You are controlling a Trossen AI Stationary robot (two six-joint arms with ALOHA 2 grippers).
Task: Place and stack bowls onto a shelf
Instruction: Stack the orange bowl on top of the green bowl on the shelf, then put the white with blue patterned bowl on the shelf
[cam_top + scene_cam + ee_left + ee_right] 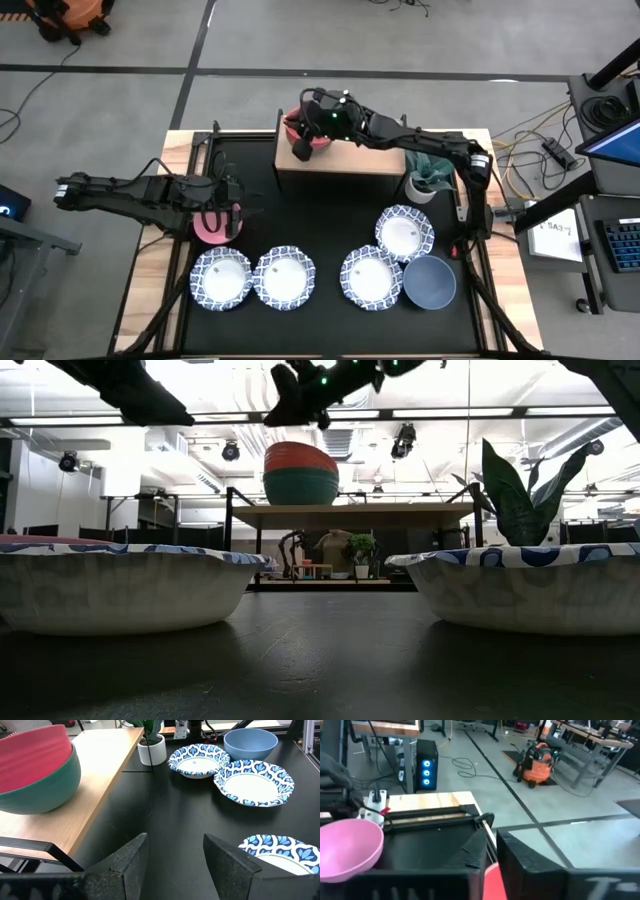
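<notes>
A red bowl [297, 128] sits nested in a green bowl [300, 487] on the left end of the light-wood shelf [345, 165]. My right gripper [303, 122] hovers just above this stack [300, 405], its fingers a narrow gap apart, touching nothing. My left gripper [175, 855] is open and empty over the far rim of the pink bowl [213, 227], which rests on the table. Four white blue-rimmed bowls [220, 278] [284, 277] [371, 277] [404, 232] and a slate-blue bowl [430, 283] stand on the black tabletop near its front.
A white pot with a spiky green plant [430, 178] stands just right of the shelf. The shelf's middle and right part [370, 160] are bare. The black tabletop [330, 215] between shelf and bowls is free.
</notes>
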